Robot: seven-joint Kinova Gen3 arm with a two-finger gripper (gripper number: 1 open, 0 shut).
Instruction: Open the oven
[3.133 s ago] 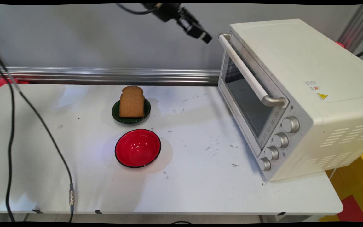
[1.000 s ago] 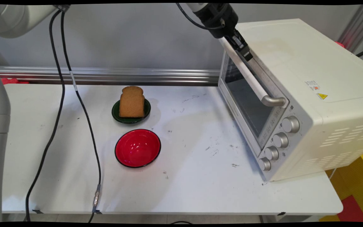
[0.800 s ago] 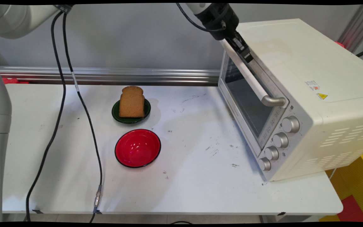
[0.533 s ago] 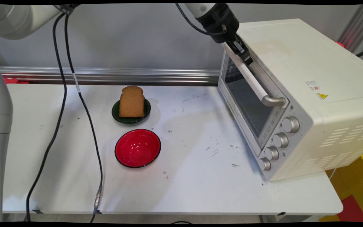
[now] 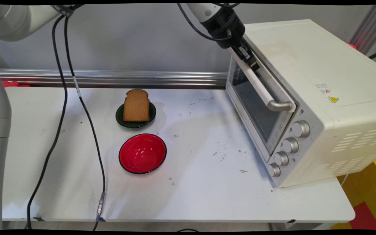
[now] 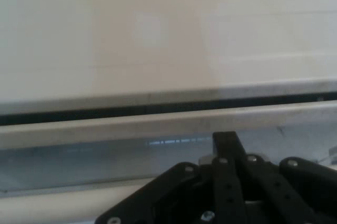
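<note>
My gripper [image 5: 252,63] is at the far end of the white bar handle [image 5: 263,89] of a cream toaster oven [image 5: 312,68], at the table's right. Its fingers are shut and sit tucked between the handle and the glass door [image 5: 256,109]. The door's top leans a little away from the oven body. In the hand view my gripper [image 6: 229,142] points at the door's pale top edge [image 6: 131,124]. A dark gap runs between that edge and the oven's top [image 6: 158,34].
A slice of brown bread [image 5: 136,105] stands on a small dark green plate [image 5: 120,119] mid-table. A red bowl [image 5: 143,152] sits just in front of it. Black cables [image 5: 86,114] hang down over the table's left part. The oven's knobs [image 5: 289,145] face front-left.
The gripper came down from high left of the oven to the handle's far end. In the last half second it moved down and left, and the door's top tipped slightly outward.
</note>
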